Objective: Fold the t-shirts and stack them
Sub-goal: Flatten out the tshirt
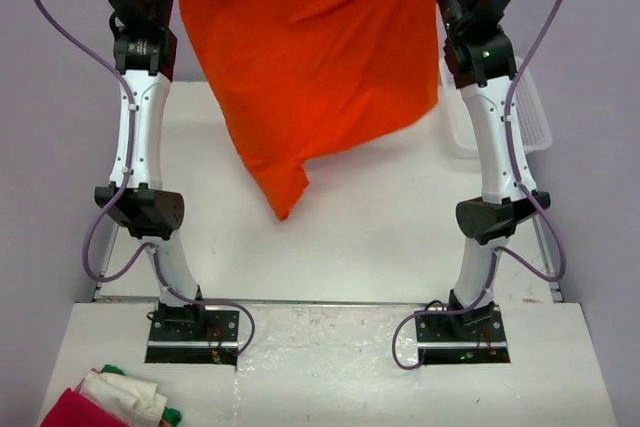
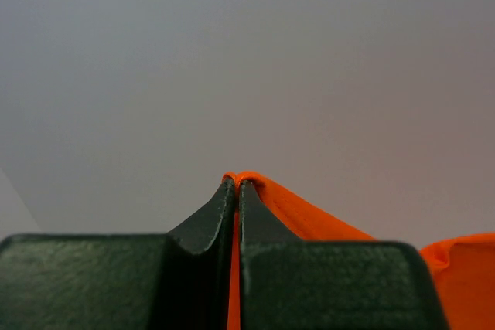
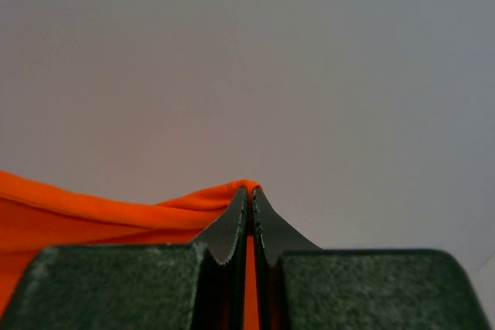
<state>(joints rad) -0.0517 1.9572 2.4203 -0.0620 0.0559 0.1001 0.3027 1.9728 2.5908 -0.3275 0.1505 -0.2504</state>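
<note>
grip first: the left gripper (image 2: 236,184) is clenched, its two dark fingers pressed together with a thin fold of orange fabric pinched between them and showing at the tips. the right gripper (image 3: 250,189) is clamped the same way, with a sliver of orange running down the narrow seam between its fingers and more cloth trailing off to the left of its wrist view.

the cloth is one bright orange t-shirt (image 1: 310,57), held up in the air by its upper edge and stretched between the two raised arms over the white table (image 1: 400,247). it hangs as a broad sheet that narrows to a point low down, left of centre. whether that lowest tip touches the table cannot be told from above.

in the top view both grippers sit at the very top edge of the frame and are partly cut off, so the pinch itself reads only in the wrist views. those views show little else but a plain grey wall. the shirt's sleeves and neckline are hard to pick out among the folds. a white basket (image 1: 537,117) sits at the table's right edge, partly behind the right arm (image 1: 492,147). a cloth pile (image 1: 110,402) of red, white and green is cut off at the bottom left corner.
</note>
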